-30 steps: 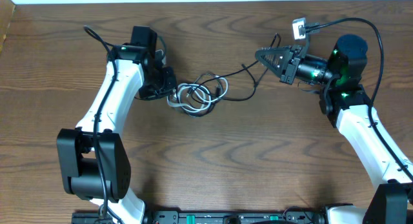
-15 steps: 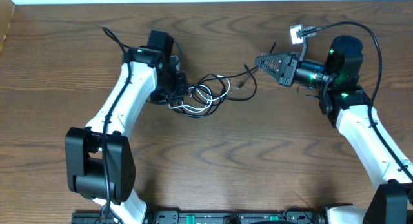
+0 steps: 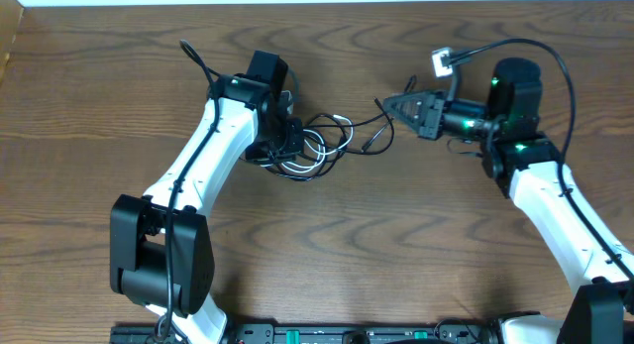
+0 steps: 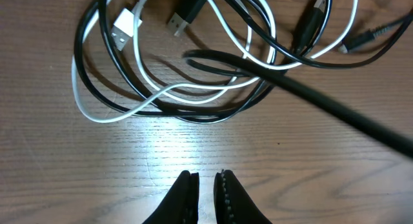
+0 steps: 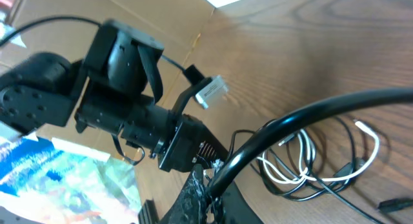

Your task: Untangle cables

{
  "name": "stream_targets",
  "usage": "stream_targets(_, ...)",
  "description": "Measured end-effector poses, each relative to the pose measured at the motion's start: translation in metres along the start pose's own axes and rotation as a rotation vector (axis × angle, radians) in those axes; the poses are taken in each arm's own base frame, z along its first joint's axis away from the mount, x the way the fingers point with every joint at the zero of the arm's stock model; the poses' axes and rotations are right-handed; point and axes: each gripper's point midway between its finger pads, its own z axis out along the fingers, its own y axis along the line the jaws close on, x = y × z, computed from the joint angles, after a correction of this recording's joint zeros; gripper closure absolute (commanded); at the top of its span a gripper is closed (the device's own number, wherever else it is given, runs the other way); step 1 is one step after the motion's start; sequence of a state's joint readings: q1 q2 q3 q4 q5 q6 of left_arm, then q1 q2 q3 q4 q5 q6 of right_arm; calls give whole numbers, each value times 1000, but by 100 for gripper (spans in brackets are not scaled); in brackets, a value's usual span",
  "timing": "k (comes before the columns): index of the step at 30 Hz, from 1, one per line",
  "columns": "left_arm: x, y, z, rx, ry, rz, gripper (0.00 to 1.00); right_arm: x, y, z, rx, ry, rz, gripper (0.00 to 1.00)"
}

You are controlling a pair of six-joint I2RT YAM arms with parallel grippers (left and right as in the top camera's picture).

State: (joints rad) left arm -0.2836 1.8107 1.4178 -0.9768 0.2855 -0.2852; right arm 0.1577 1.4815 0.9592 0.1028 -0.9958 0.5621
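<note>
We see left gripper (image 4: 206,185) nearly closed, holding nothing, beside the tangle; right gripper (image 3: 391,103) clamped on the black cable (image 4: 310,95), white cable (image 4: 122,25) looped in the tangle

text: none legible | white tag (image 5: 211,91): too small to read | coloured print (image 5: 64,179), lower left of right wrist view: blurred, no letters made out
</note>
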Motion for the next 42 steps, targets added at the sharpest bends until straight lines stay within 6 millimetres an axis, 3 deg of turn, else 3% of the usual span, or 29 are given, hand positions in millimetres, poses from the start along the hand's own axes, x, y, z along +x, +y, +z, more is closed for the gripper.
stream_targets(7, -2, 4, 0, -29, -10, -2, 87, 28, -2, 19, 59, 76, 21, 99)
stream_targets(14, -10, 6, 0, -39, -48, 5, 91, 66, -27, 26, 234, 173, 40, 99)
stream_targets(18, -25, 6, -1, -54, -114, 13, 74, 76, -42, 29, 365, 184, 6, 99)
stream_targets(22, -38, 17, -4, -120, -179, -33, 61, 71, -48, 35, 435, 149, -57, 99)
stream_targets(24, -42, 24, -5, -154, -200, -66, 59, 62, -48, 41, 437, 112, -93, 84)
stream_targets(26, -43, 27, -6, -172, -211, -79, 55, 52, -51, 47, 436, 74, -126, 56)
stream_targets(30, -45, 36, -8, -197, -222, -118, 46, 43, -70, 61, 446, 29, -154, 14)
stream_targets(34, -48, 46, -11, -206, -230, -153, 40, 53, -98, 75, 467, 46, -119, 1)
stream_targets(39, -40, 70, -14, -239, -185, -216, 39, 94, -140, 87, 503, 148, 2, 1)
stream_targets(42, -33, 83, -16, -248, -153, -253, 39, 118, -147, 92, 483, 223, 54, 1)
